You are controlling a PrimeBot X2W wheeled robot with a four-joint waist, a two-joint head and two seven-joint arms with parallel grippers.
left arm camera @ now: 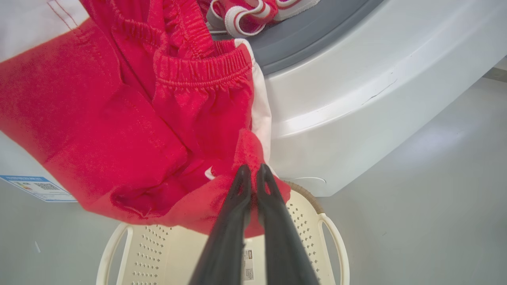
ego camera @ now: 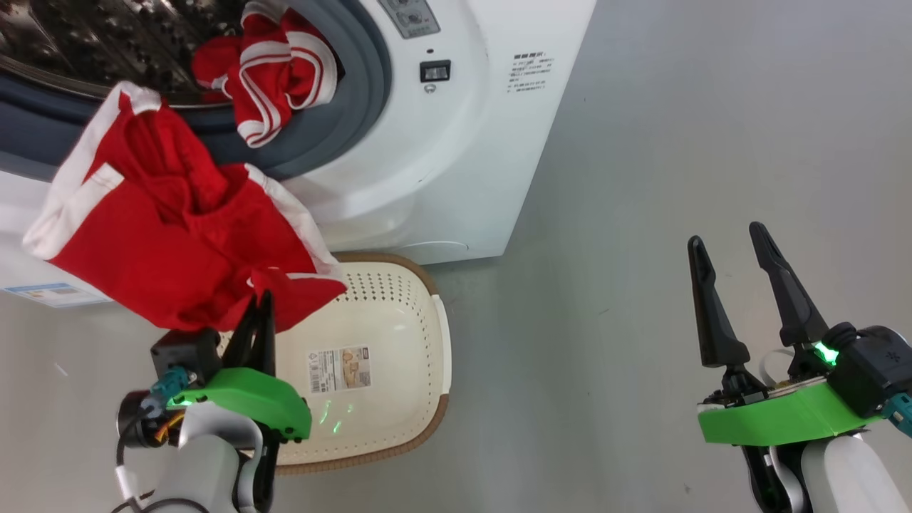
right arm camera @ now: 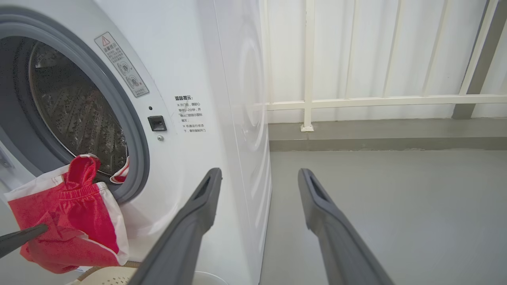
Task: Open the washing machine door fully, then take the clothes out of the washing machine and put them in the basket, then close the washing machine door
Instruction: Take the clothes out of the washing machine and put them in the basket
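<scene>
Over the basket (ego camera: 388, 288), the left gripper (left arm camera: 252, 174) is clamped on a fold of red clothes (ego camera: 164, 242) with white trim, which hang in the air before the washer (ego camera: 456, 164). A second garment (ego camera: 278, 78), red with white stripes, lies in the drum mouth, draped on the grey ring (ego camera: 356, 107). The right gripper (ego camera: 725, 236) hovers over the floor (ego camera: 627, 178) well to the side, jaws wide, holding nothing. Beside the opening, a grey warning sticker (right arm camera: 122, 65) bears a triangle sign. Next to it a printed notice (right arm camera: 190, 114) is headed "温馨提示", its smaller lines too fine to read. A blue label (ego camera: 53, 293) with a QR code sits low on the washer's front. A paper sticker (ego camera: 340, 369) is stuck to the basket's bottom, its print illegible.
</scene>
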